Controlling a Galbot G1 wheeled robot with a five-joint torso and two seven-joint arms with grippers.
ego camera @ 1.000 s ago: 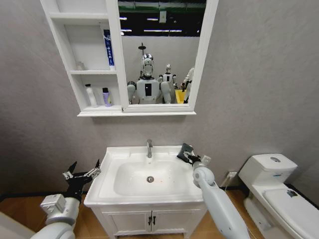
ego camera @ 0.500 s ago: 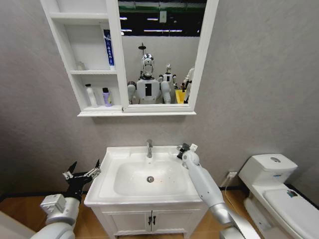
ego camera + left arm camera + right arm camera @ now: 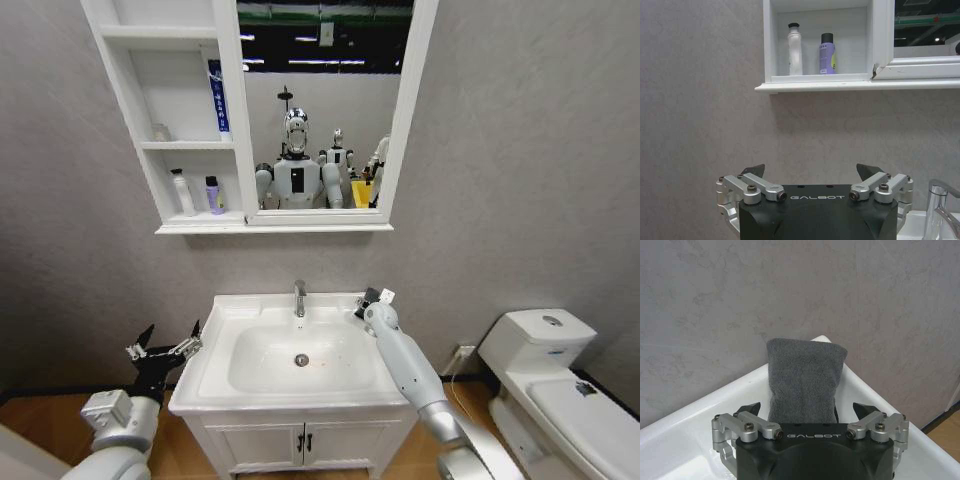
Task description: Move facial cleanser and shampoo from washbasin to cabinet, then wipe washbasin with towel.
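Since the two bottles (image 3: 197, 193) already stand on the lowest shelf of the one cabinet (image 3: 180, 120), at eleven o'clock above the washbasin (image 3: 295, 355), wiping seems next: the right gripper (image 3: 807, 412), fingers spread, straddles the single folded towel (image 3: 805, 382) at the basin's two o'clock corner. The left gripper (image 3: 163, 347) idles at nine o'clock, fingers released.

Soft, even indoor light fills the room, bright without harsh glare. The mirror (image 3: 325, 105) reflects ceiling strip lights as small bright bars. The cabinet (image 3: 180, 120) casts a faint shadow on the grey wall beneath. The head view bows straight lines near its edges. Both wrist views are sharp, with mild grain.
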